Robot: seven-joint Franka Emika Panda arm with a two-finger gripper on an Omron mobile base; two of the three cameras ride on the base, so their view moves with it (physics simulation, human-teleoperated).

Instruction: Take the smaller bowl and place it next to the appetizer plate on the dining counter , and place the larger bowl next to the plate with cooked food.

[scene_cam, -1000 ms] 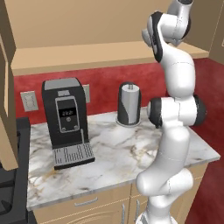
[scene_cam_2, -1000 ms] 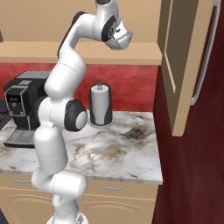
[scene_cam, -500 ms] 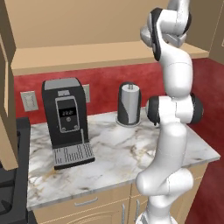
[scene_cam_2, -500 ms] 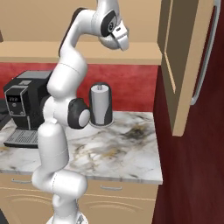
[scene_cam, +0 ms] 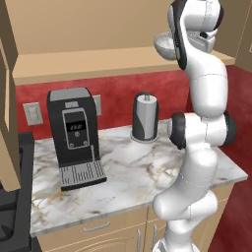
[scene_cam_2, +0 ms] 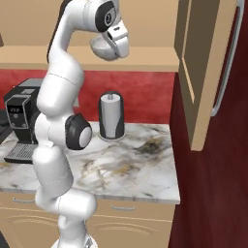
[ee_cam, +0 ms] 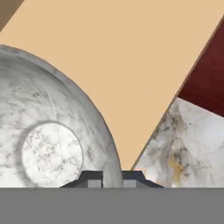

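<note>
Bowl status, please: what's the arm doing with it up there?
Gripper shut on the smaller bowl's rim. Bowl held high, by the upper cabinet. Paper towel holder stands on the counter below it.

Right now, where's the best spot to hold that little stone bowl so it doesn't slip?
Probably the rim, as the gripper has it now: one finger inside the smaller bowl, one outside, pinching the thin wall. The body is round and looks too wide to span, so the edge seems the only part narrow enough. In the right base view the bowl hangs from the hand high above the counter.
</note>
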